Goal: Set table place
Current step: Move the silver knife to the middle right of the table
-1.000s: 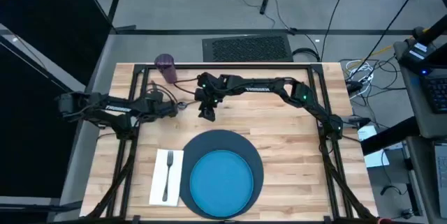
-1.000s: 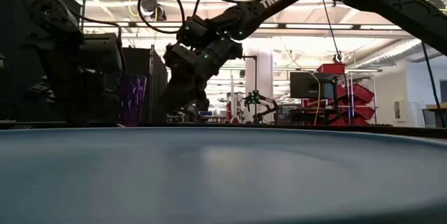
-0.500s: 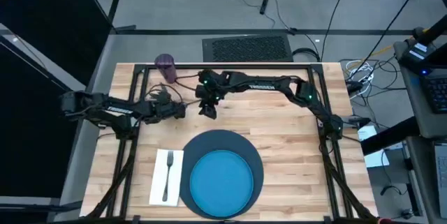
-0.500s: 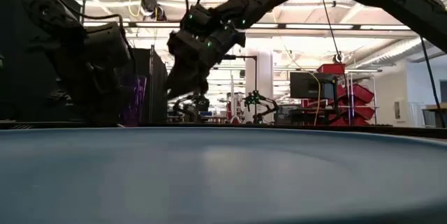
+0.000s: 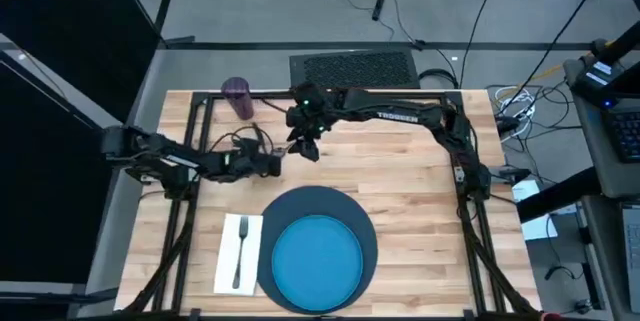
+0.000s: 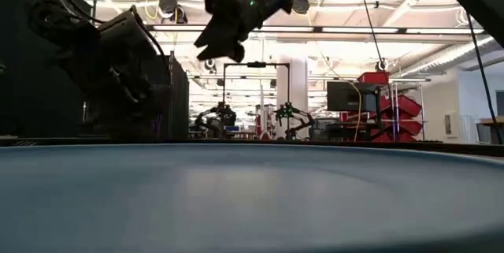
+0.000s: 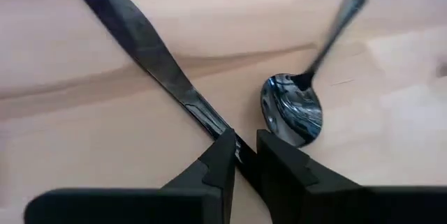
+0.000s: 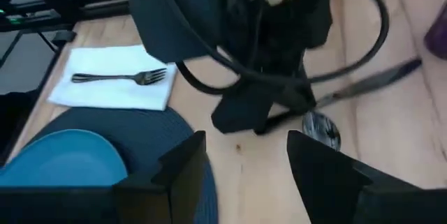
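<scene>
Nearest you, the plate sits on the mat, fork on napkin. Beyond, your left gripper pinches the knife beside the spoon on the table. Farther, your right gripper hovers spread open; the cup stands rearmost.

Spoon lies just beside the knife, seemingly crowding the left claw.
</scene>
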